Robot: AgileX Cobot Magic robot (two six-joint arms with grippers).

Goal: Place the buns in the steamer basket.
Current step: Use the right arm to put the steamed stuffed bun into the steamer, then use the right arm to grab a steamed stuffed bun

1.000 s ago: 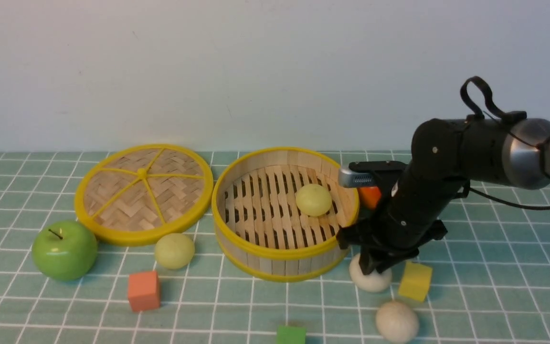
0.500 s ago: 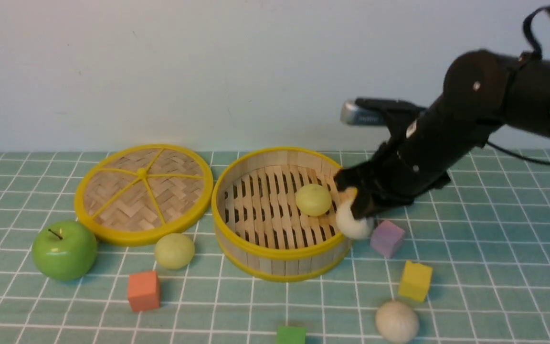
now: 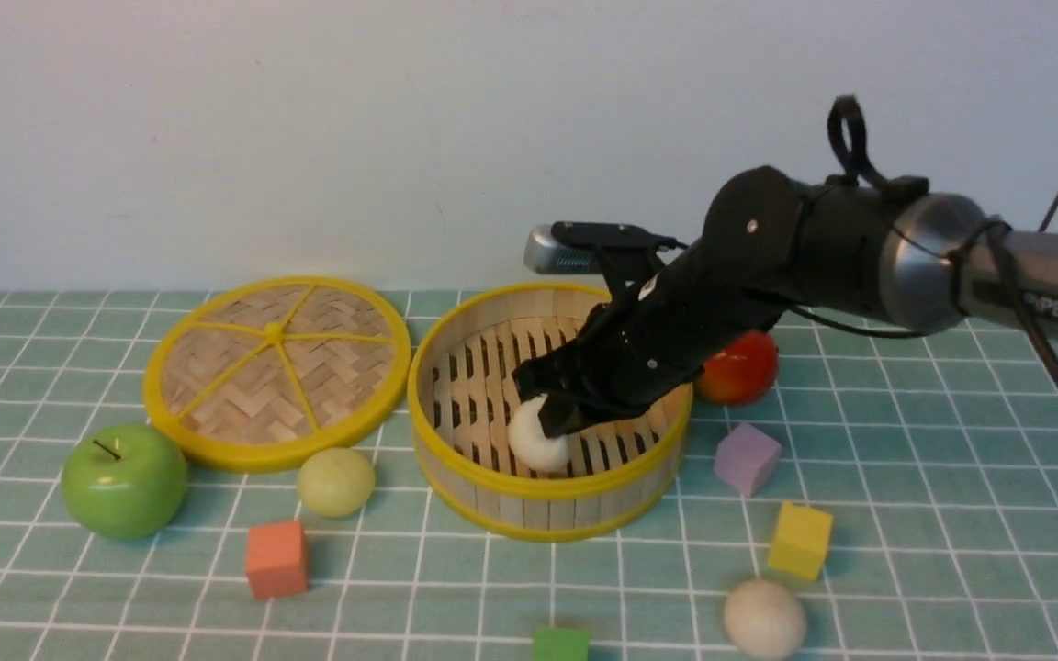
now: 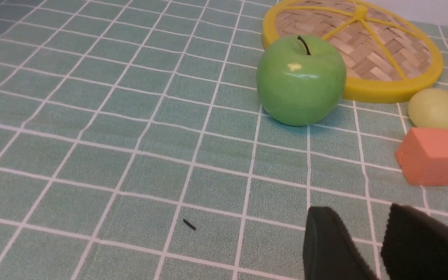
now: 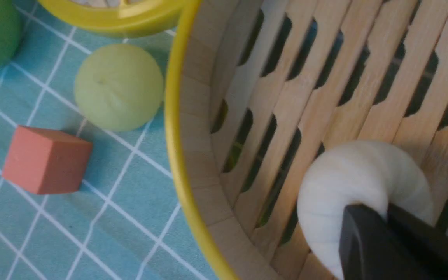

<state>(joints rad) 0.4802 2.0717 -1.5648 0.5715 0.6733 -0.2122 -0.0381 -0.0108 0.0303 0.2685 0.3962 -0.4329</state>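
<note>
My right gripper (image 3: 552, 422) is shut on an off-white bun (image 3: 536, 442), pinching its top; the bun (image 5: 348, 182) bulges round the black fingertips (image 5: 360, 229). It hangs inside the steamer basket (image 3: 455, 464), low over the slatted floor (image 5: 317, 97) near the front wall. I cannot tell whether it touches the slats. A pale yellow-green bun (image 3: 336, 481) lies on the table left of the basket. Another off-white bun (image 3: 764, 620) sits near the front edge. My left gripper (image 4: 360, 217) is open over bare tiles, short of the green apple (image 4: 300, 79).
The woven lid (image 3: 276, 372) lies left of the basket, the green apple (image 3: 123, 479) in front of it. A red apple (image 3: 738, 367) stands behind the basket's right side. Purple (image 3: 747, 459), yellow (image 3: 799, 540), orange (image 3: 276, 558) and green (image 3: 560, 644) cubes are scattered about.
My right gripper closed on the off-white bun beside the basket's right front, lifted it and carried it left over the rim into the basket. The left gripper stayed still.
</note>
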